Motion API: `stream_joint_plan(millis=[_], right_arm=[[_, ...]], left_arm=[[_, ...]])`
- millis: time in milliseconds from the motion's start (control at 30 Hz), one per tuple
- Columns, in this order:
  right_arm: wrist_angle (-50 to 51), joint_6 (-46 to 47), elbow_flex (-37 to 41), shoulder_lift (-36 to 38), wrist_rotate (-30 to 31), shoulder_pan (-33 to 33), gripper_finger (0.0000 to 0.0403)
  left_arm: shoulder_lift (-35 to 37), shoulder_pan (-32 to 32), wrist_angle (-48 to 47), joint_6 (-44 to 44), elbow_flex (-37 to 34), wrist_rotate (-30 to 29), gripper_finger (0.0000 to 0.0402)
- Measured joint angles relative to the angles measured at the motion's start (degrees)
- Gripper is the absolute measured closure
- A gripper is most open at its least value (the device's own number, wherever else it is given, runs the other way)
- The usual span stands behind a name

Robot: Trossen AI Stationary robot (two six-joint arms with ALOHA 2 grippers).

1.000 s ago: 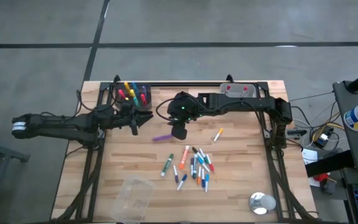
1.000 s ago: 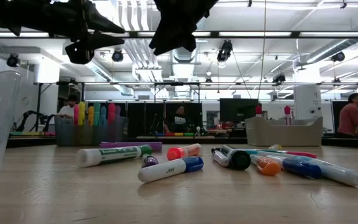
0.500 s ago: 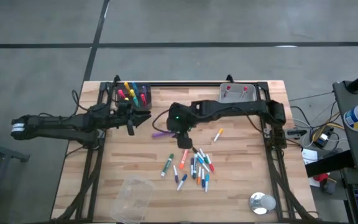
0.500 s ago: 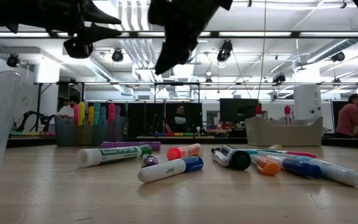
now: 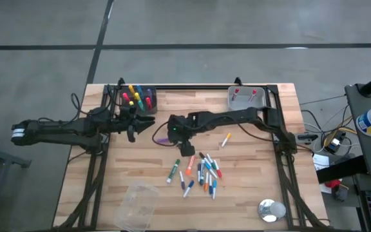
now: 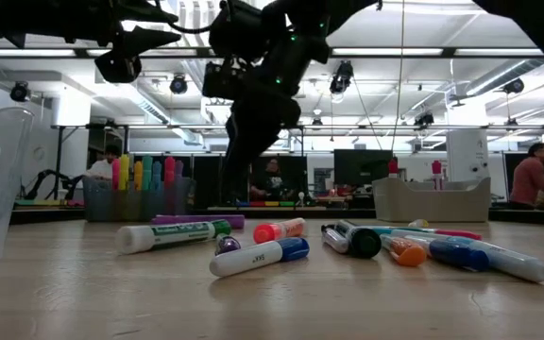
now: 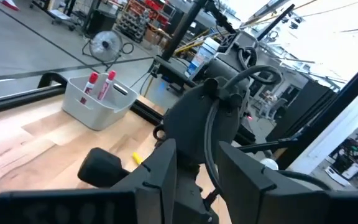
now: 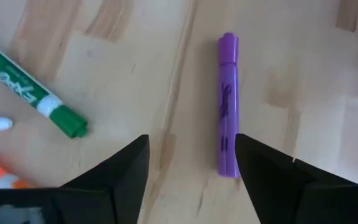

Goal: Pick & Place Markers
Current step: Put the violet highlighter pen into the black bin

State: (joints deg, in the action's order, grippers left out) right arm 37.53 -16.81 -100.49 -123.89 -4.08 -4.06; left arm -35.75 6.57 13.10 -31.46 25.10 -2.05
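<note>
"EXPO" in white, readable on green marker (image 8: 33,84) barrel. "Sharpie" script along purple marker (image 8: 228,106) barrel, just legible. Small dark print on white-barrelled blue-cap marker (image 6: 258,256) in low view, too small to read. Nothing else legible.

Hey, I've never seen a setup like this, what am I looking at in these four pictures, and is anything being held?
These are two robot arms at a wooden table. One picture looks straight down, one looks level across the tabletop, and two come from cameras on the arms' wrists. The right gripper hangs open over a purple marker lying flat, with a green marker nearby; it holds nothing. The left gripper waits by a dark holder with markers standing in it. More markers lie scattered, beside a clear cup on its side and a grey bin.
</note>
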Motion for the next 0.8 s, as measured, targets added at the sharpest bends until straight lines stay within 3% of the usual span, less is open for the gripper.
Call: stream_joint_plan(millis=[800], right_arm=[[-4.01, 0.52, 0.0, -6.74, -1.96, -2.46, 0.0179]], left_arm=[[0.0, 0.02, -0.75, 0.35, -0.07, 0.11, 0.0294]])
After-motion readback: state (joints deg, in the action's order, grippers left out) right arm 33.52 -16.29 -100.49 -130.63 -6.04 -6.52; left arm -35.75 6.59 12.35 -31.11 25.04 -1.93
